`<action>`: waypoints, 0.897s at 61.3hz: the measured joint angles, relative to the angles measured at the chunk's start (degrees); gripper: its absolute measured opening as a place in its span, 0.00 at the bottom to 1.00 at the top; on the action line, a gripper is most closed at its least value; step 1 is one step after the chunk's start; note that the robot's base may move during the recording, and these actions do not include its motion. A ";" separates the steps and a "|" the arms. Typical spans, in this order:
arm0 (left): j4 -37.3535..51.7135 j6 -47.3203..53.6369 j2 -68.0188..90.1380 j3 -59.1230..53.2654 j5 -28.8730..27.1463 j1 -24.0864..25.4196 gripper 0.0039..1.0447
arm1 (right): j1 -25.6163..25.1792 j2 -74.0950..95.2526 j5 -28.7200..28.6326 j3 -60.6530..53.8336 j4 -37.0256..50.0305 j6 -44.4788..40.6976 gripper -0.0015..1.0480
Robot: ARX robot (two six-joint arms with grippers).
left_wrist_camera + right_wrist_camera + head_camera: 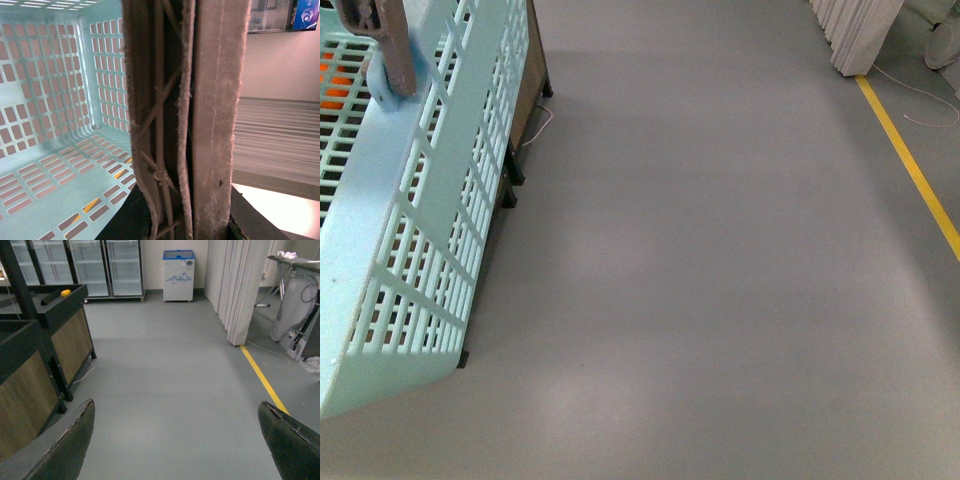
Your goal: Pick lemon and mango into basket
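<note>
Up close, the left end effector (pixel 187 220) clamps the brownish handle (pixel 215 100) of the aqua basket (pixel 380 160), which shows tilted at the robot's left, cut off by the frame. Through its slots an orange shape (pixel 330 80) peeks, too hidden to name. The right end effector (pixel 176 412) gapes wide above grey floor (pixel 165 365). Farther off, a small yellow thing (pixel 65 292) lies on a dark stand (pixel 70 340); the blue markings on the white freezer (pixel 178 275) are unreadable.

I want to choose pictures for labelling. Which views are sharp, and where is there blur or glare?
Front view: sharp, evenly lit, pale sheen on the grey floor. Left wrist view: basket handle very near and soft, background streaked, one glaring patch, pinkish tint. Right wrist view: sharp, dimmer; right claw dark.
</note>
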 joint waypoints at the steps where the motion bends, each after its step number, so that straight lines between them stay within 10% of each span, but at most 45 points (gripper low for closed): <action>1: 0.00 0.00 -0.02 -0.02 -0.02 0.00 0.18 | 0.00 0.00 0.00 0.00 0.00 0.00 0.92; 55: -0.02 -0.11 0.04 0.00 0.07 -0.11 0.18 | 0.00 0.07 -0.20 0.00 -0.07 0.00 0.92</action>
